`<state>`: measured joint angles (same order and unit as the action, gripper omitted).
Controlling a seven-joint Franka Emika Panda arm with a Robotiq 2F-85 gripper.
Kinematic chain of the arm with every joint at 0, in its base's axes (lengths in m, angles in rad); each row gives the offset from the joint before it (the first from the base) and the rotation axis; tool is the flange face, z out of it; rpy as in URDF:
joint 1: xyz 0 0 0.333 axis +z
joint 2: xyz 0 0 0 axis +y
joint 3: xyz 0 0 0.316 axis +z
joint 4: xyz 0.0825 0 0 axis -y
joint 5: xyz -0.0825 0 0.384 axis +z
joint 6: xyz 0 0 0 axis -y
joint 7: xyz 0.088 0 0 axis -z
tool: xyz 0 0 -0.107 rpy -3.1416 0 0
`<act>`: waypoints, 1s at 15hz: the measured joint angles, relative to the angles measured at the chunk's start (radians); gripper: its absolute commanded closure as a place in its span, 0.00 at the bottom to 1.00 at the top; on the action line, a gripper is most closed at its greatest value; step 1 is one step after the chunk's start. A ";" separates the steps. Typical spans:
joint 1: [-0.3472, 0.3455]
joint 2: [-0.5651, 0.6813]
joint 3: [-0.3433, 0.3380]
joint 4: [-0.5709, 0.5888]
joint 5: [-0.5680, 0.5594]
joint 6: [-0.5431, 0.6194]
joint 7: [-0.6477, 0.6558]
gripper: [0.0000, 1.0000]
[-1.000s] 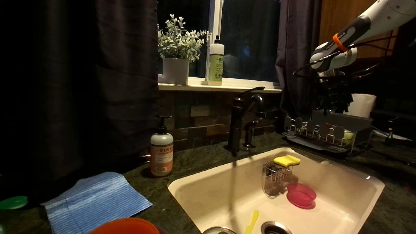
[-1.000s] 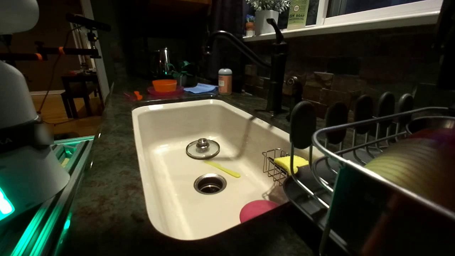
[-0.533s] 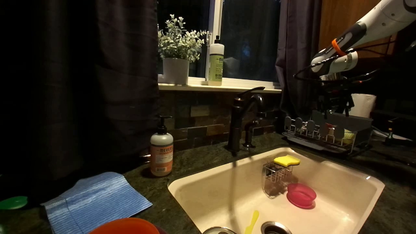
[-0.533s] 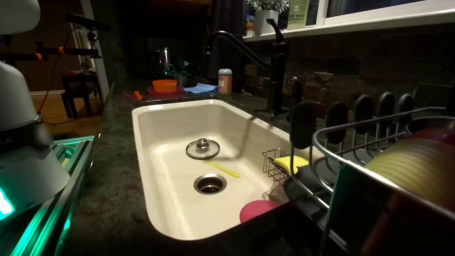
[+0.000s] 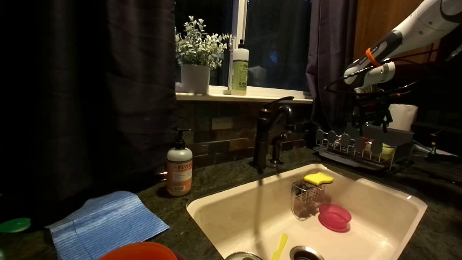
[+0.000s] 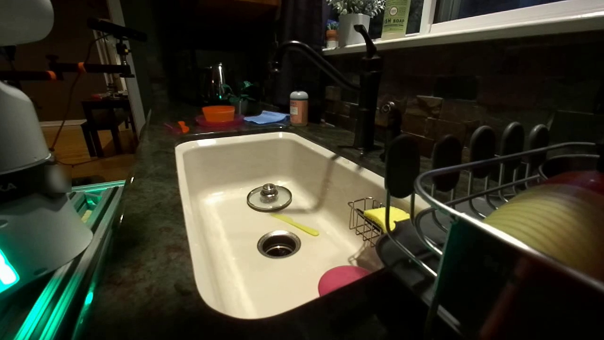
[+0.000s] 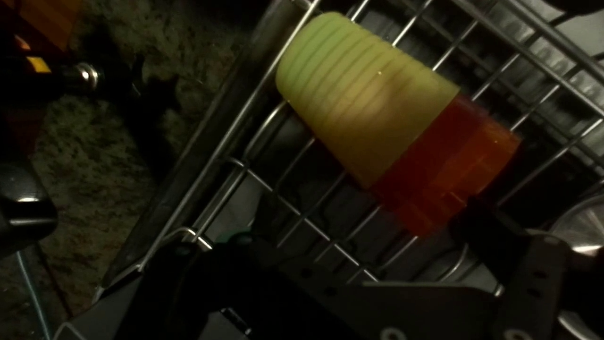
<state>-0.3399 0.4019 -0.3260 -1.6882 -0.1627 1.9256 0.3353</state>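
Yellow-green ribbed plastic cup point(image 7: 363, 94): in the wrist view, lying sideways in the silver wire dish rack point(image 7: 304, 217), a red-orange plastic cup point(image 7: 448, 165) at its wide end.
Black two-finger gripper point(image 7: 356, 226): fingers wide apart, holding nothing visible; one tip overlaps the red-orange cup's edge, contact unclear.
Alignment: best, I judge, with fingers squared across the cups, clear of the rack wires.
Grey oval paddles point(image 5: 345, 139): in an exterior view, lining the rack below the gripper; likely a bar to low sideways moves.
White sink point(image 6: 245, 158): in an exterior view, holding a round glass lid point(image 6: 269, 200), yellow knife point(image 6: 297, 225) and pink dish point(image 6: 340, 279).
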 measured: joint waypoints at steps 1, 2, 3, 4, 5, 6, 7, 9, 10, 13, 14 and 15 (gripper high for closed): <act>0.000 0.004 0.000 0.003 0.000 0.000 0.000 0.00; 0.000 0.009 0.000 0.007 0.000 0.000 0.000 0.00; 0.000 0.013 0.000 0.011 0.000 0.000 0.000 0.00; 0.000 0.015 0.000 0.013 0.000 0.000 0.000 0.00; 0.000 0.017 0.000 0.015 0.000 0.000 0.000 0.00; 0.000 0.018 0.000 0.016 0.000 0.000 0.001 0.00; 0.000 0.018 0.000 0.017 0.001 0.000 0.004 0.00; 0.000 0.021 0.000 0.022 0.009 0.000 0.015 0.00; 0.000 0.023 0.000 0.027 0.017 0.000 0.020 0.00; 0.000 0.031 0.000 0.039 0.049 0.000 0.040 0.00; 0.000 0.033 0.000 0.041 0.059 0.000 0.043 0.00; 0.001 0.035 0.001 0.042 0.063 0.000 0.044 0.00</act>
<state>-0.3390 0.4374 -0.3255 -1.6464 -0.1000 1.9259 0.3797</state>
